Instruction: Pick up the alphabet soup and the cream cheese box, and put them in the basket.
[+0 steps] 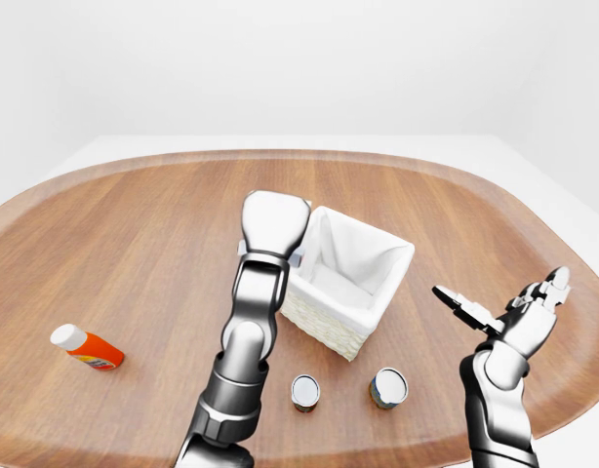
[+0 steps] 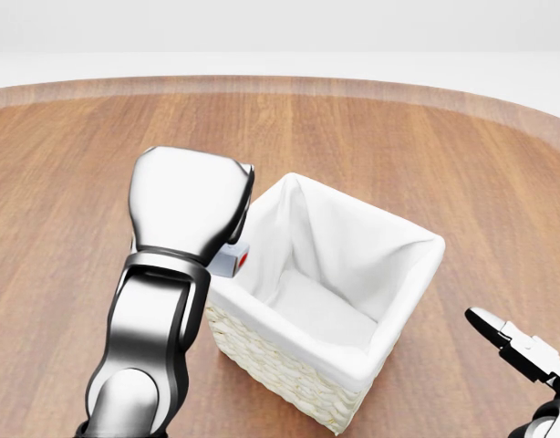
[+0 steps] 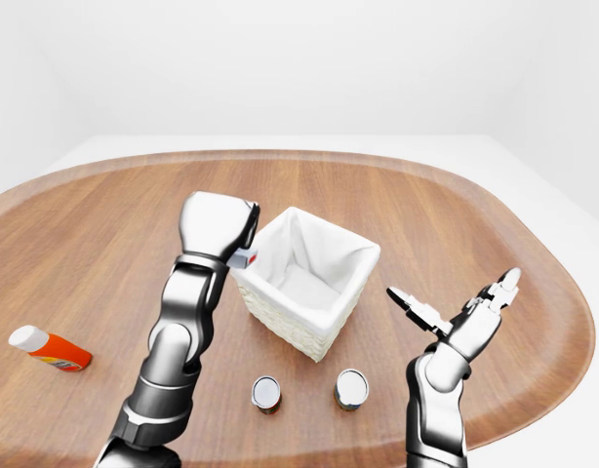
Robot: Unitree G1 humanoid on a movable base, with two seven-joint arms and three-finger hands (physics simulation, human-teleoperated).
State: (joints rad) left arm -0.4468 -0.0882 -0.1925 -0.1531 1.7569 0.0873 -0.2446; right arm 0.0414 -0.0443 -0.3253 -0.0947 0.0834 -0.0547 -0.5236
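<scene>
Left hand grips the cream cheese box tight, right by the basket rim. Next, move over the middle and let go.

cream cheese box: mostly hidden under the left hand; only a grey corner with a red spot shows
left hand fingers: hidden behind the knuckles
right hand: cut by the head view's lower right edge
cans: labels too small to read
basket: left rim hidden by the left forearm
</scene>
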